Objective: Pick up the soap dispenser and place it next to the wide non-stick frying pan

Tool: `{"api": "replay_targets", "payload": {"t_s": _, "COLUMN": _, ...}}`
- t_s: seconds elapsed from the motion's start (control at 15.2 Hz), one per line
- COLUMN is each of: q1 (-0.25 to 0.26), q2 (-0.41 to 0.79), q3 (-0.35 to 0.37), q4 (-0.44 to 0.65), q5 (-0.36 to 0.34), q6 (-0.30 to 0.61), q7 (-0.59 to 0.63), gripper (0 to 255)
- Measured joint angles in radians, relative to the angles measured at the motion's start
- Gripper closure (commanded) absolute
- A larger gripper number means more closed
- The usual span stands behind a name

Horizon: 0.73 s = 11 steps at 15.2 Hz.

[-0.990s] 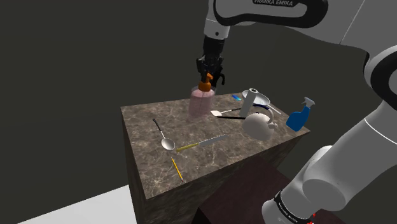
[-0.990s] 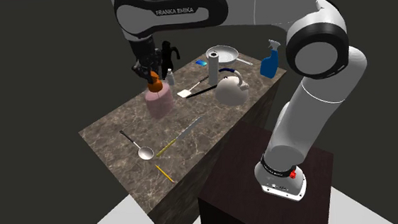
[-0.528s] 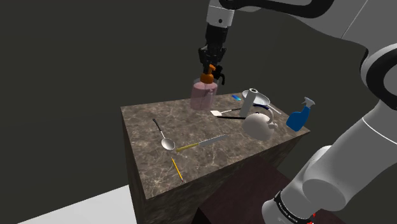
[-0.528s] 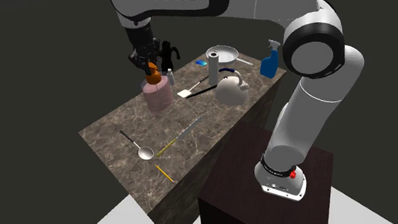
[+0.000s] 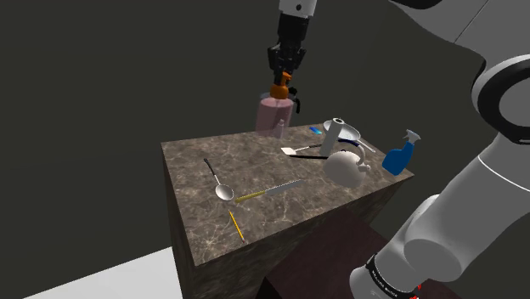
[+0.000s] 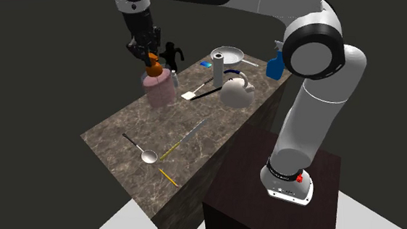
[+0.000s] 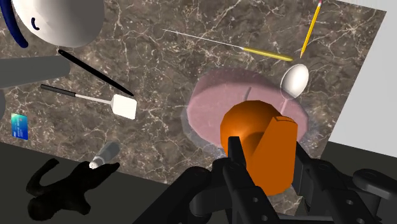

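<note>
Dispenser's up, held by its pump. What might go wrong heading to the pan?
The jaws clasp only the orange pump; the pink soap dispenser hanging below may swing or slip.
The frying pan is crowded by a white kettle, an upright white cylinder and a blue spray bottle; a low carry might knock one.

The arm (image 6: 308, 125) is showing smooth white rounded shells, with dark grey bands ringing each joint and a round white cap (image 6: 320, 52) bulging at one. A black collar (image 6: 282, 173) with small white marks and a red button (image 6: 298, 178) is circling its foot. The pincer (image 6: 150, 56) is showing all black, its two fingers (image 7: 238, 168) blocky and matte. The stand (image 6: 237, 210) is showing dark brown.
</note>
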Motion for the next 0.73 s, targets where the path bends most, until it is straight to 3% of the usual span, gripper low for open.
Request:
{"api": "replay_targets", "payload": {"t_s": 0.2, "q1": -0.005, "q2": 0.010, "q3": -0.005, "q4": 0.040, "q5": -0.002, "q6": -0.030, "q7": -0.011, "gripper": 255}}
{"api": "replay_targets", "payload": {"t_s": 0.73, "q1": -0.086, "q2": -0.103, "q3": -0.101, "q4": -0.154, "q5": -0.006, "q6": 0.055, "q7": -0.186, "gripper": 255}}
